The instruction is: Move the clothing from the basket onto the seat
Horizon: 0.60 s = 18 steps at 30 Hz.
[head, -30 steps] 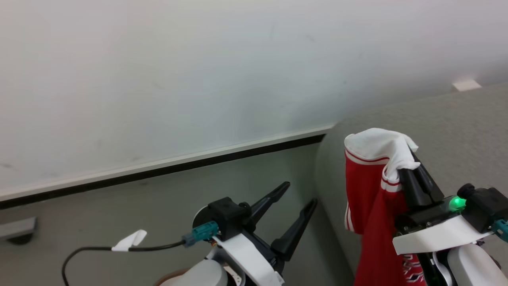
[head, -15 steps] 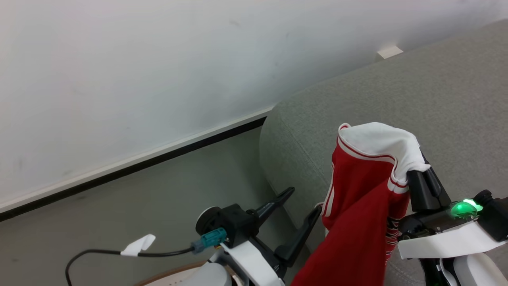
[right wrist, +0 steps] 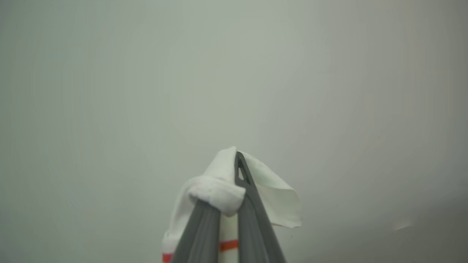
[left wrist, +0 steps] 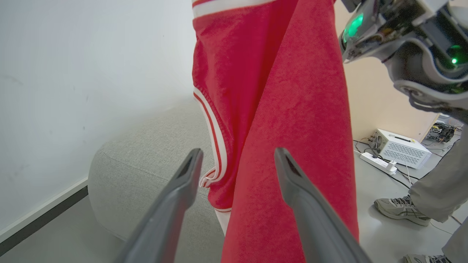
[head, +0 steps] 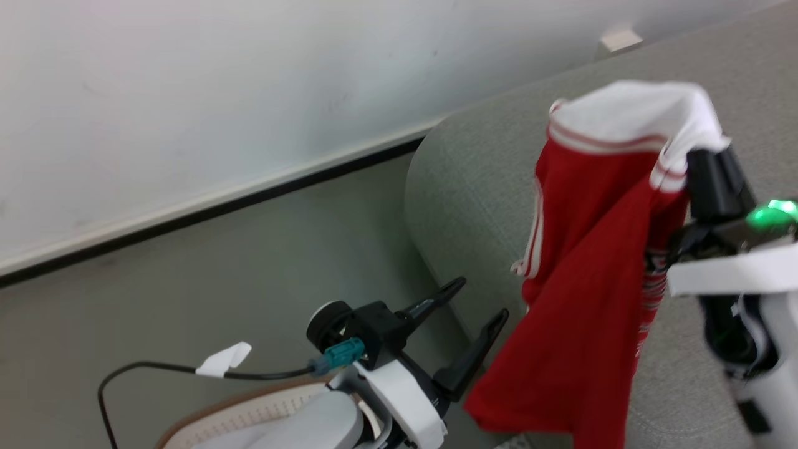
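– Right gripper first: what is it doing?
– Clenched on the white band of one piece of the clothing, held high. The right wrist view has both fingers pinched on a white fold. The red body hangs straight down from there.
– Where is that, against the seat?
– In the head view it hangs in front of the seat's rounded corner and near side. None of it lies on the cushion, and I cannot tell whether the hem brushes the upholstery.
– And the left gripper?
– Released, jaws spread with nothing between them. It sits low beside the hanging cloth, just above the basket.
– So how far along are we?
– Mid-carry for this garment, I'd say: out of the basket, not yet set down. What's left is bringing it over the cushion, lowering it and letting go.
– Anything more in the basket?
– A strip of brown rim and holed wall shows beside the left arm. The inside is hidden, so I can't say whether more clothing waits there.
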Tool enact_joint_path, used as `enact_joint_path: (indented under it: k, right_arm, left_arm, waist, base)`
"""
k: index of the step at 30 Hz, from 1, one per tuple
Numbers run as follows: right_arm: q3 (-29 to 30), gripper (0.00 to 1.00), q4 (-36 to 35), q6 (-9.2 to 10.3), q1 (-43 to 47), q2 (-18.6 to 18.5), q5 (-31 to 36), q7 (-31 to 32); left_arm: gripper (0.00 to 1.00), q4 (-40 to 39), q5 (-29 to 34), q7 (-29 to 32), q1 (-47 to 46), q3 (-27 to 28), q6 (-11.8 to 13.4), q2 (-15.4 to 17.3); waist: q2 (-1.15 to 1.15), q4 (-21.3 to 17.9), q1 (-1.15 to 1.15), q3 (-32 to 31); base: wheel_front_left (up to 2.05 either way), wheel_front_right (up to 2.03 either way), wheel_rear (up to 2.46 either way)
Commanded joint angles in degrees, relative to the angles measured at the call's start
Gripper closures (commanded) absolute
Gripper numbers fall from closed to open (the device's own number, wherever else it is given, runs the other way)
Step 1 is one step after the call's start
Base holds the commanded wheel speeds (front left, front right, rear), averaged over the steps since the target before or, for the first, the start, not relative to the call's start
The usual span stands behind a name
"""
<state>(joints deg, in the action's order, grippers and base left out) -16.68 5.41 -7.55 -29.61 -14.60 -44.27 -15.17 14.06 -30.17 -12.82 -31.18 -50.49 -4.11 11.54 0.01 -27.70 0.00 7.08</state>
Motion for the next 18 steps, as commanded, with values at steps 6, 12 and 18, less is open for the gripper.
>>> enact_joint_path:
  k: [6,12,18]
  right_arm:
    - [0.68,1.0,4.71,0.12,-14.63,-7.16,-4.87,0.09]
    - [5.52,1.0,10.4,0.12,-26.56,-12.38,-12.76,1.54]
    - [8.64,1.0,18.54,0.11,-35.23,-19.1,-14.39,1.98]
  left_arm:
    - [0.0,-1.95,1.39,2.45,-3.48,0.06,-0.05,2.11]
    - [0.0,-3.95,2.47,4.26,-6.15,-0.09,-0.22,3.47]
    - [0.0,-5.04,3.32,4.73,-7.59,-0.01,0.39,3.93]
  waist:
    - [-0.01,4.56,0.0,9.12]
    - [-0.01,7.71,0.0,15.95]
    - [-0.01,11.41,0.0,21.17]
  base:
    - [0.0,0.0,0.0]
    - [0.0,0.0,0.0]
    - [0.0,0.0,0.0]
